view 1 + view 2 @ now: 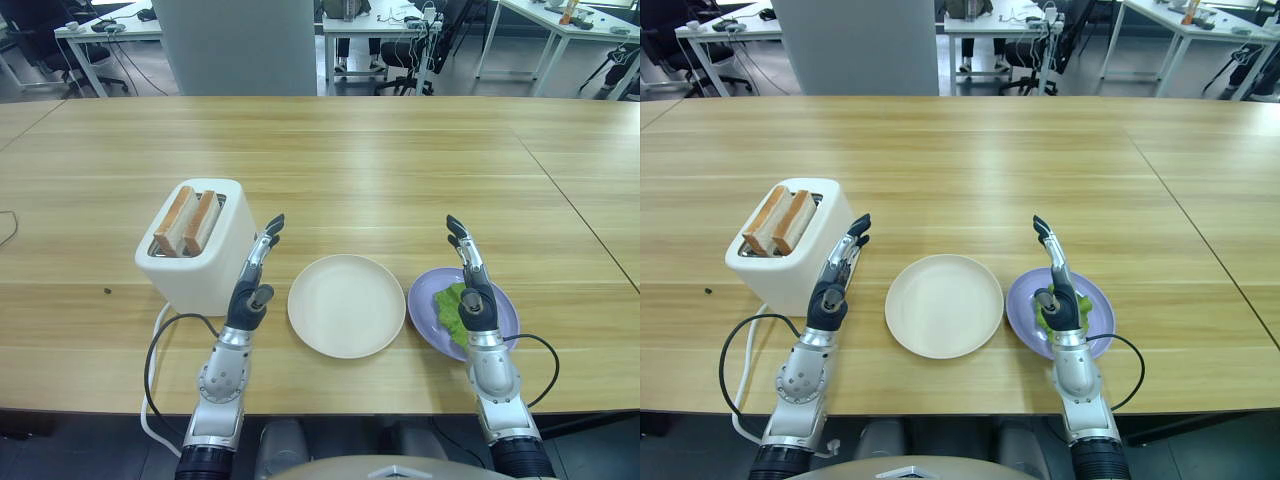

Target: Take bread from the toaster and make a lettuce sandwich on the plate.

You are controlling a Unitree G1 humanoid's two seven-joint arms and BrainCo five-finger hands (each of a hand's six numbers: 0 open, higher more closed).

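Observation:
A white toaster (200, 262) stands at the left with two slices of bread (189, 221) upright in its slots. A bare cream plate (346, 304) lies in the middle of the near table. To its right a purple plate (505, 303) carries a green lettuce leaf (449, 308). My left hand (255, 275) is open, fingers straight, just right of the toaster and holding nothing. Open too, my right hand (472, 280) hangs over the purple plate, partly hiding the lettuce.
The toaster's white cord (155, 345) loops off the table's front edge at the left. The wooden table (350, 160) stretches far back. Desks and chairs stand in the room behind.

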